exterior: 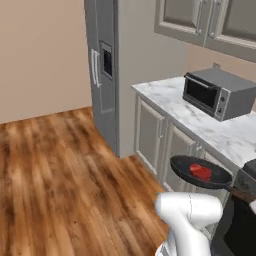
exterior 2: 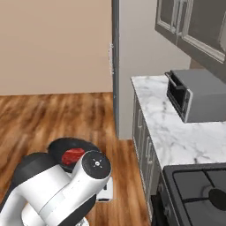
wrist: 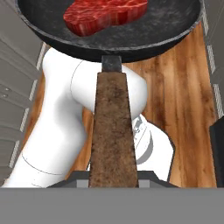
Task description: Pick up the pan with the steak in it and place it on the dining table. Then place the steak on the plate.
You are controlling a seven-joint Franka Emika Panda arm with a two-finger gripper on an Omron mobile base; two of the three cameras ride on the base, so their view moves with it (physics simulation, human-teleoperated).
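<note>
The black pan [wrist: 175,26] hangs in the air over the wooden floor, level, with the red steak [wrist: 105,13] lying in it. Its long brown handle [wrist: 113,131] runs straight back into my gripper [wrist: 113,180], which is shut on it. From the left base view the pan [exterior: 180,170] with the steak [exterior: 200,172] floats in front of the lower cabinets, above my white arm. The right base view has the pan [exterior 2: 57,148] and steak [exterior 2: 73,156] just behind my arm's joint. The dining table and the plate are out of view.
A marble counter [exterior: 220,130] on grey cabinets runs along the right, with a grey microwave [exterior: 217,92] on it. A black stove [exterior 2: 198,185] adjoins it, and a tall grey fridge [exterior: 102,75] stands at its far end. Open wood floor [exterior: 60,175] lies to the left.
</note>
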